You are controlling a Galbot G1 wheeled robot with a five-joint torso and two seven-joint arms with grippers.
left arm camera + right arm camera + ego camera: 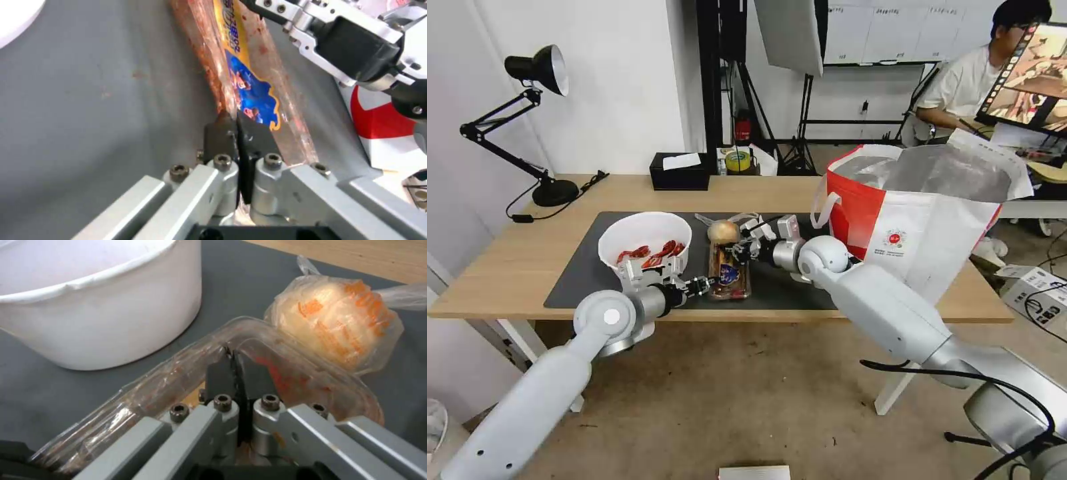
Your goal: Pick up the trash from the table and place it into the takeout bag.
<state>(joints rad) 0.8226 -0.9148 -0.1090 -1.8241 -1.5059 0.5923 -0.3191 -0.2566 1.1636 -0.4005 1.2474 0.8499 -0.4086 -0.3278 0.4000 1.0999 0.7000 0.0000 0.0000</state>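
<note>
On the bench [507,267], a grey mat [577,277] carries the trash. The bowl [644,241] with red shells sits at the mat's 9 o'clock side. Just at its 5 o'clock, the left end effector [706,285] is pressed together, pinching the near rim of the tray [730,272]. The bagged ball [724,231] touches the tray's far end at 12 o'clock. The right end effector [739,251] pinches the tray's far corner beside the ball, its fingers [222,371] pressed together on the clear rim. At the bench's 3 o'clock end stands the takeout bag [920,227], mouth open.
</note>
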